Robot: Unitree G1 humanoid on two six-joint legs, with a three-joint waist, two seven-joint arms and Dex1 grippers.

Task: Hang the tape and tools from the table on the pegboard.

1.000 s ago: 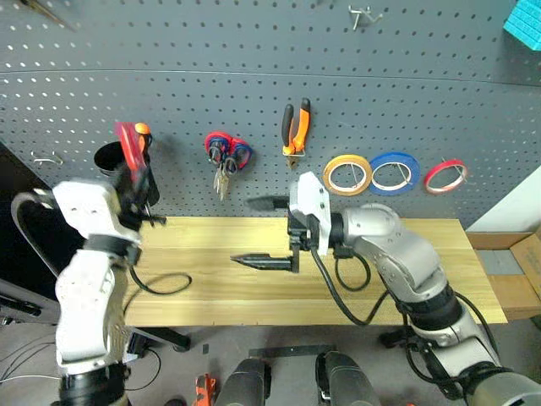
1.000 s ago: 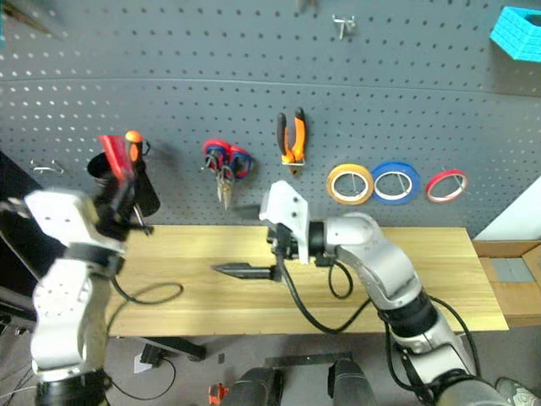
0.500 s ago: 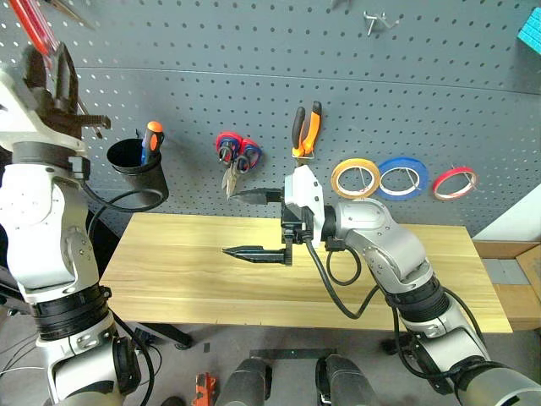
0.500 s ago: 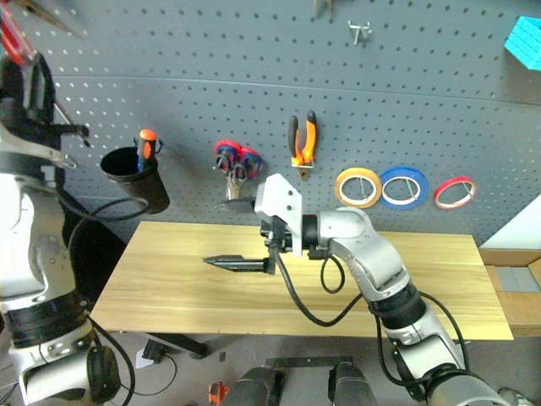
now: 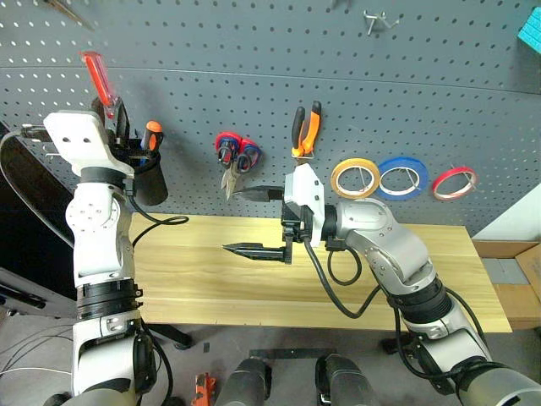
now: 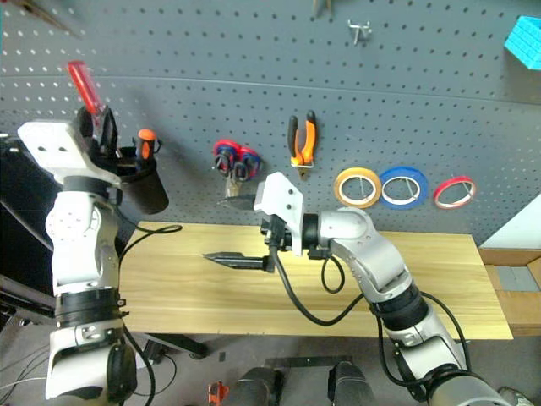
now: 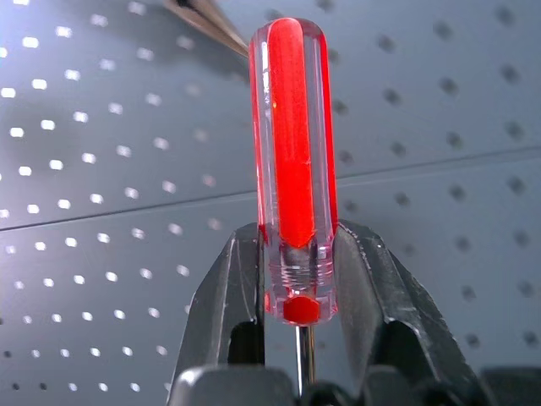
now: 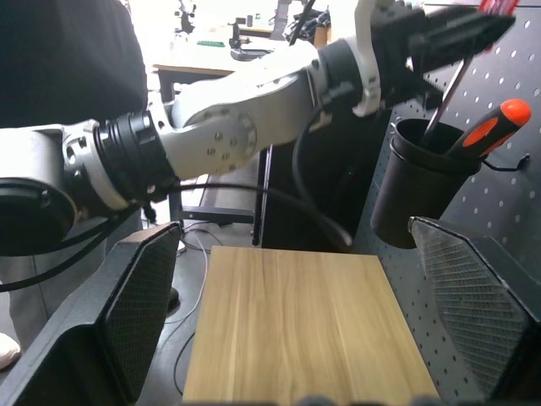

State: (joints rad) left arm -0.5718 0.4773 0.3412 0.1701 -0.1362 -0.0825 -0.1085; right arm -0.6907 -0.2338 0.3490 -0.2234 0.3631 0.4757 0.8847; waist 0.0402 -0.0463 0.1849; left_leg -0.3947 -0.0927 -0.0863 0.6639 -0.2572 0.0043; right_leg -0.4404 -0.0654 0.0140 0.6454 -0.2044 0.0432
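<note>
Left gripper (image 5: 114,127) pinches red-handled screwdriver (image 5: 95,74) upright, shaft apparently over black cup (image 5: 144,178) on pegboard (image 5: 254,51). Lower straight in, release gently. Right gripper (image 5: 258,222) spread wide, empty, above table (image 5: 211,279).

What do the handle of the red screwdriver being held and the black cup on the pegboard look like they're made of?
The red screwdriver handle looks like clear glossy plastic around a red core: light shows through its edges, with bright highlights. The black cup looks like matte plastic or coated metal; its dull, even surface leaves that open.
</note>
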